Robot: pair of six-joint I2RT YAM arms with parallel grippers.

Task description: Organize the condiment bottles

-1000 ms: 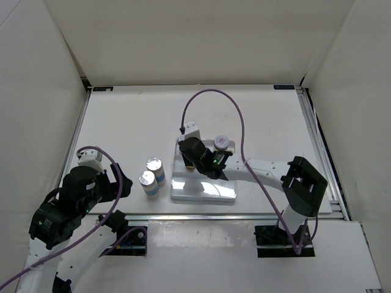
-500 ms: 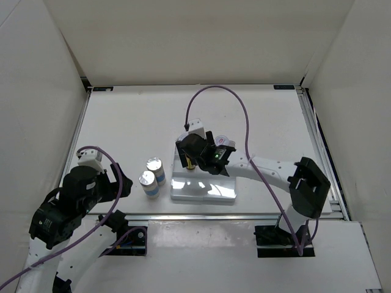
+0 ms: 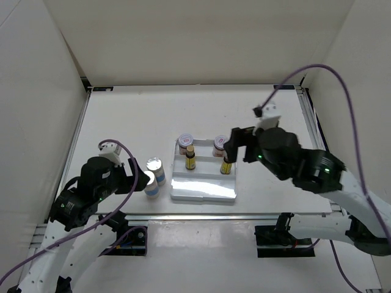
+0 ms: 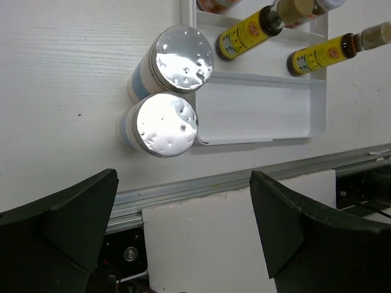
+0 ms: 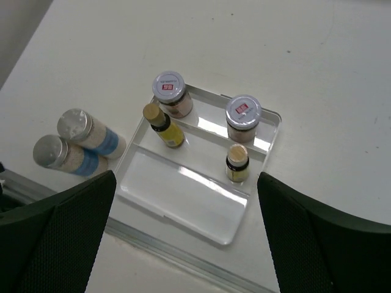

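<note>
Condiment bottles (image 5: pixel 170 85) stand untouched: jars (image 5: pixel 242 113) and yellow bottles (image 5: pixel 160 125) in the tray (image 5: pixel 183 201), well below the wide-spread, empty right gripper (image 5: pixel 185 183); cylinders (image 4: pixel 181 52) beside it, near the equally spread, empty left gripper (image 4: pixel 183 183).

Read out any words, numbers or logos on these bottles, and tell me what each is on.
Nothing can be read.
Jar lids: red marks, too small to read.
Yellow bottles: label print, blurred.
Silver-topped cylinders: no text shows.

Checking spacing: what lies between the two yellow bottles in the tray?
Nothing: the tray is bare between the left yellow bottle and right yellow bottle, shown in the right wrist view.
</note>
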